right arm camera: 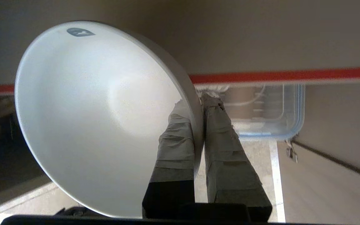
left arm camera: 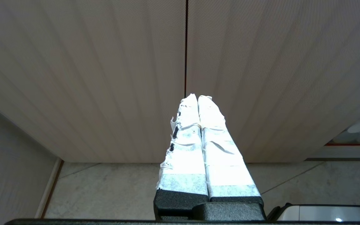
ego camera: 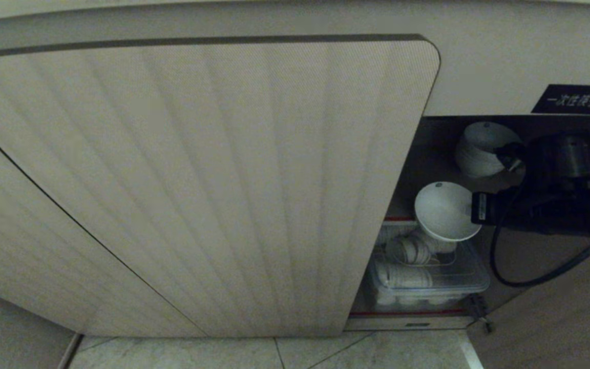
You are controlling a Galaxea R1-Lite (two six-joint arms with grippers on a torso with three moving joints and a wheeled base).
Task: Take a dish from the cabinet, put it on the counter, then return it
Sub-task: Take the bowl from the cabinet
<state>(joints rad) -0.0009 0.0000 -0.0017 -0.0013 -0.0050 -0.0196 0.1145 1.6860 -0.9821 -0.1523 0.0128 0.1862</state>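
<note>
**Bowl pinched at the rim, held in the open cabinet mouth**

The right gripper (right arm camera: pixel 198 106) has its taped fingers (right arm camera: pixel 177 137) clamped across the rim of the dish (ego camera: pixel 446 210), one finger inside the bowl, one outside. The white bowl is tipped on edge, its hollow facing the head camera, hanging in the open part of the cabinet (ego camera: pixel 197 179) just past the edge of the ribbed door, which stands close on the bowl's left. A small grey mark (right arm camera: pixel 80 32) sits near the bowl's rim; it cannot be read. Below the dish, a clear plastic bin (ego camera: pixel 459 279) holds more white crockery, resting on the red-edged shelf (ego camera: pixel 402 312). Behind and above, a stack of white bowls (ego camera: pixel 482 148) sits near the gripper's body. A black label (ego camera: pixel 573 99) with white Chinese characters is fixed above the opening. The left gripper (left arm camera: pixel 197 98) hangs by the ribbed doors over the tiled floor (left arm camera: pixel 120 187), fingers pressed together, holding nothing.
</note>
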